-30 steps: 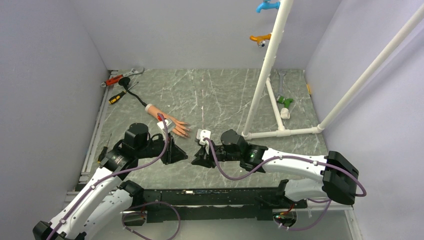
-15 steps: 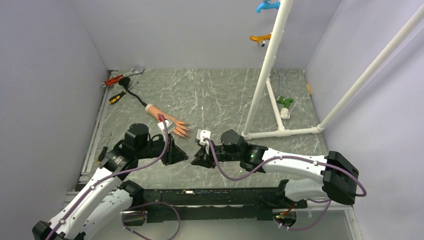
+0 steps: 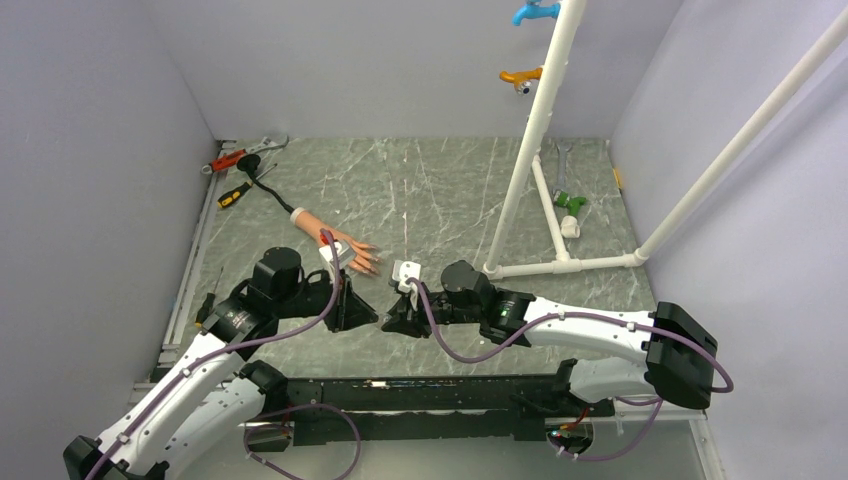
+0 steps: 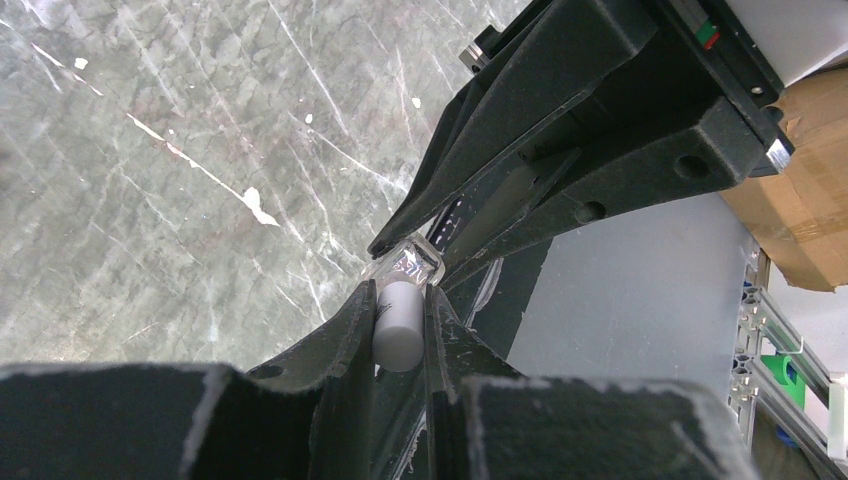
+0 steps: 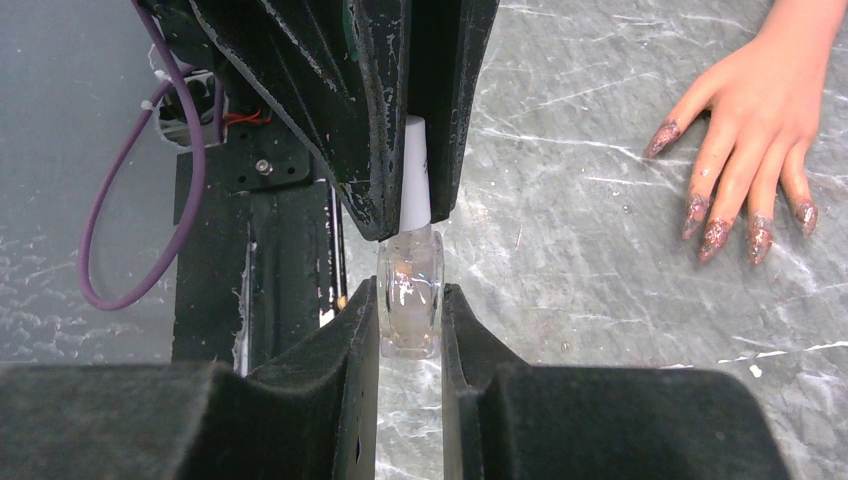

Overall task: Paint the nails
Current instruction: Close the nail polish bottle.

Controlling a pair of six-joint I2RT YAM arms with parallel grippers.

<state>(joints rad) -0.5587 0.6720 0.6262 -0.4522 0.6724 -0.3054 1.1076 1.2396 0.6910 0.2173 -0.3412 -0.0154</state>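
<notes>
Closing the bottle (image 5: pixel 409 325) looks to be the step in hand. The right pincer (image 5: pixel 408 293) is closed tight on the clear glass body, low in the right wrist view. The left pincer (image 4: pixel 400 293) is closed nearly as far on the white cap (image 4: pixel 398 335). The two meet tip to tip just below the middle of the overhead view. The cap sits on the bottle's neck; whether it is tight cannot be told.

To do this well, the right arm should hold the glass motionless while the left turns the cap about its own long axis. The left should keep straight along that axis so the brush enters the neck without scraping. The bottle appears to lie close to horizontal, so its mouth should be tipped up first, or polish may run out. Smooth glass may also twist in the pads.

The nails (image 5: pixel 715 238), glittery and reddish, are on the mannequin hand (image 5: pixel 760 110), which lies flat on the table (image 5: pixel 600 330) at the upper right of the right wrist view. The hand is near the bottle but apart from it.
</notes>
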